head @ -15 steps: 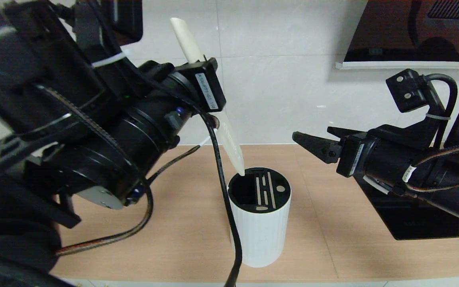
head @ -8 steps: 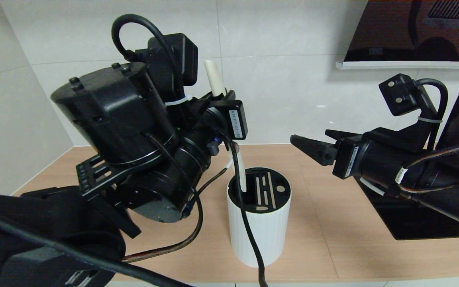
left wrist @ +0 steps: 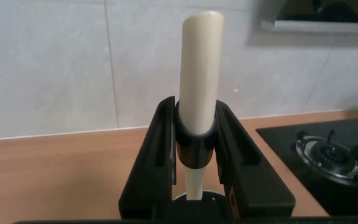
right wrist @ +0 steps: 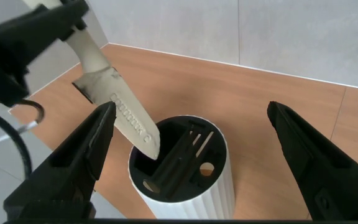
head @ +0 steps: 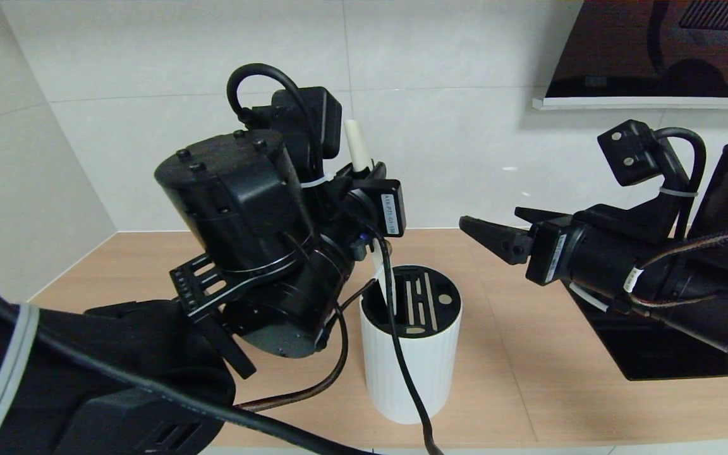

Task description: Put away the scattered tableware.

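At lower centre of the head view, the white slotted holder [head: 411,354] stood on the counter [head: 515,392]. The knife [right wrist: 129,118] had its blade tip inside the holder's wide opening, handle clenched in the left tool [left wrist: 196,127]. At centre right, the right tool [right wrist: 190,118] hung spread, grasping nothing. Lowering and release apparently remained.

Bright, even light; wide-angle edge bending
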Available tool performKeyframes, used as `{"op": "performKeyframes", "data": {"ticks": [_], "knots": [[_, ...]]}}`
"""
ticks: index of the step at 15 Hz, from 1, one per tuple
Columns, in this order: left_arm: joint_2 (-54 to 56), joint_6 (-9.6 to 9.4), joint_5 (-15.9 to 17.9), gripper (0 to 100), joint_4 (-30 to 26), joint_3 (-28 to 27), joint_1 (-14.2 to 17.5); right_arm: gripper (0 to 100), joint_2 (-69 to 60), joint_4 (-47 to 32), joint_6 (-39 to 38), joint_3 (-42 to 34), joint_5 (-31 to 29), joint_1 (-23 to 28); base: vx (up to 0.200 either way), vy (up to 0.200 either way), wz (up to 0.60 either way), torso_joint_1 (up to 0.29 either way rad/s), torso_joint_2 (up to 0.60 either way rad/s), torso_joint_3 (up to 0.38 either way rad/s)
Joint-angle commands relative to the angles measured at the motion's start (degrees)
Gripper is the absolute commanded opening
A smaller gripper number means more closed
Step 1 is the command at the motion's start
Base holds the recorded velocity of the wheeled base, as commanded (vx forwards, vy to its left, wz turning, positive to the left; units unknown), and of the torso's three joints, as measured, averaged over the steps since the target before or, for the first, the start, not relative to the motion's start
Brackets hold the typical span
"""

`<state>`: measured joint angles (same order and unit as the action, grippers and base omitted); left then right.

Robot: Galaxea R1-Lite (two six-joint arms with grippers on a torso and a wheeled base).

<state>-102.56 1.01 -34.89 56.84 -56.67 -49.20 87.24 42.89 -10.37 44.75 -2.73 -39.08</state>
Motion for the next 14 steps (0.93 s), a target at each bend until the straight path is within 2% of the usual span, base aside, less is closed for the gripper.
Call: {"op": "performKeyframes", "data": {"ticks": [1,7,9,14], "knots": [[-1.5,0.75,0.0,0,-0.1,-0.4,0.0,100,0.4,0.0,0.0,0.0,0.0,0.0,0.0,0.0,0.0,0.0,0.0,0.0],[-4.4,0.92,-0.6,0,-0.1,0.0,0.0,100,0.5,0.0,0.1,-0.1,0.0,0.0,0.0,0.0,0.0,0.0,0.0,0.0],[-5.7,2.24,-0.9,0,-0.2,-0.3,-0.1,100,0.5,0.0,0.1,-0.2,0.0,0.0,0.0,0.0,0.0,0.0,0.0,0.0],[-7.7,2.94,-1.0,0,-0.3,0.1,-0.1,100,0.5,0.0,0.1,-0.3,0.0,0.0,0.0,0.0,0.0,0.0,0.0,0.0]]}}
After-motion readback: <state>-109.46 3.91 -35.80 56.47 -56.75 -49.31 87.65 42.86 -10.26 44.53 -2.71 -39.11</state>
